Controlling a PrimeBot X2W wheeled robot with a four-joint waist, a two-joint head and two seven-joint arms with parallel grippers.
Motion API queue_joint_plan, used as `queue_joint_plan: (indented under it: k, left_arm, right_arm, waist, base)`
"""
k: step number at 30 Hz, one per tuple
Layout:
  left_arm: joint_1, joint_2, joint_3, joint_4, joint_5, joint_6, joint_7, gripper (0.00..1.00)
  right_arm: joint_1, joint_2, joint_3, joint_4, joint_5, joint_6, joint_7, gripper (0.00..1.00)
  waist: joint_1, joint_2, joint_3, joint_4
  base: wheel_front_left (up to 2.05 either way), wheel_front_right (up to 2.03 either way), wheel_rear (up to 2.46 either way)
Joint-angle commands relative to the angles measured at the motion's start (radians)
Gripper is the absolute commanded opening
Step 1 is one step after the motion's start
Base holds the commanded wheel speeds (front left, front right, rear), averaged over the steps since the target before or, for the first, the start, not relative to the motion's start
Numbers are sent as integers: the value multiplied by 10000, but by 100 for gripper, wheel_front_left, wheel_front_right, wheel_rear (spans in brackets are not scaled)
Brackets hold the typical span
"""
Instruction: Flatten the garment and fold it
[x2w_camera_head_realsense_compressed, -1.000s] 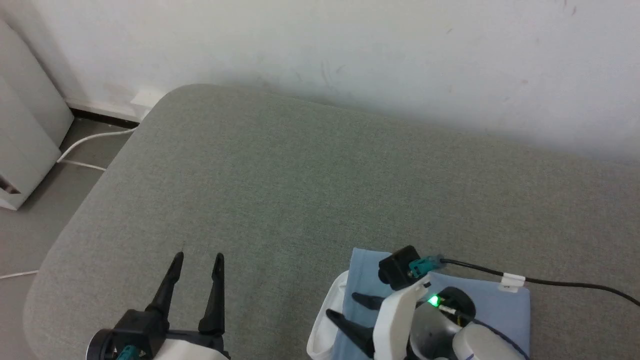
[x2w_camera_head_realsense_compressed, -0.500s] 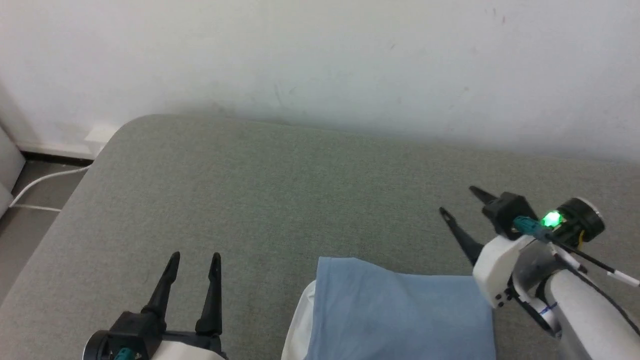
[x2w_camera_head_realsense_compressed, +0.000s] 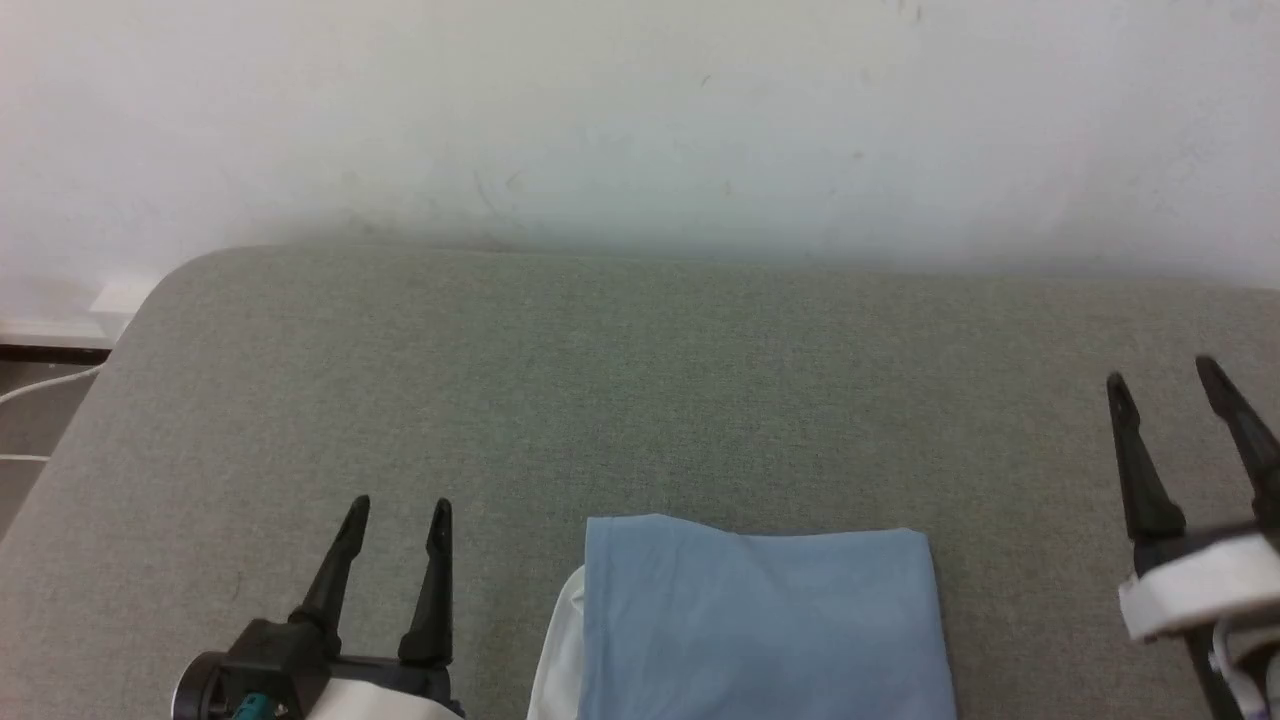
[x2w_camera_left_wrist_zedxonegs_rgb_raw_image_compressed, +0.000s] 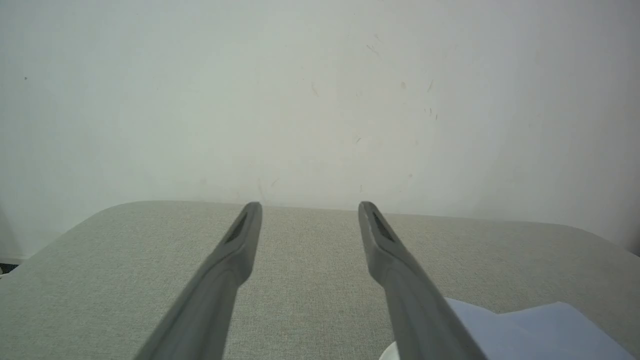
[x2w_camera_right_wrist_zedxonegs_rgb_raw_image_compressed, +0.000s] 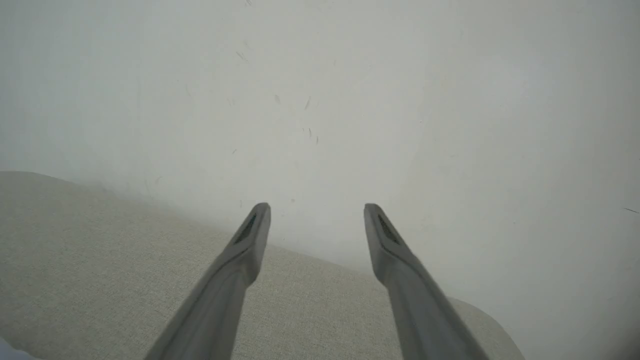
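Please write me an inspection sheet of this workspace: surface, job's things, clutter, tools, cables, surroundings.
Surface: grey fabric pad, smooth.
Job's things: blue shirt, folded to a rectangle, on the pad's near side; white part shows at its left.
Clutter: nothing seen.
Tools: left tool open, empty, left of shirt; right tool open, empty, right of shirt; neither touches it.
Cables: white cable on floor, left of pad.
Surroundings: white scuffed wall behind pad.

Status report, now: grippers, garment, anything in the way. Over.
Both open, empty: left gripper left of the garment, right gripper to its right. Garment folded into a rectangle on the grey cushion. Nothing lying on it.
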Motion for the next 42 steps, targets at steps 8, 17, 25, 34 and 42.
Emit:
queue_joint_plan:
  k: [8,17,25,34,42]
  left_arm:
    - [-37,-16,123,-122,42,84,-47,100]
    - [-50,-16,60,-59,113,69,-47,100]
    - [-159,-16,12,0,143,34,-47,100]
    - [-343,-16,-63,-18,136,-3,-47,100]
    - [-735,-16,-311,107,132,-28,-47,100]
  right_arm:
    - [1914,1336,-323,-1589,-270,-9,-685,100]
    - [2346,1959,-253,-1456,-802,-9,-951,100]
    - [2365,1887,-208,-1522,-346,-9,-428,100]
    - [2337,127,1273,-2025,3696,-9,4301,100]
    - [1949,20,876,-1556,5872,-9,8465,100]
  waist:
    - [-1,0,154,-349]
    - [-1,0,217,-512]
    - [-1,0,368,-404]
    - [-1,0,888,-187]
    - [-1,0,1410,199]
  base:
    - [0,0,0]
    - [0,0,0]
    - [0,0,0]
    - [0,0,0]
    - [0,0,0]
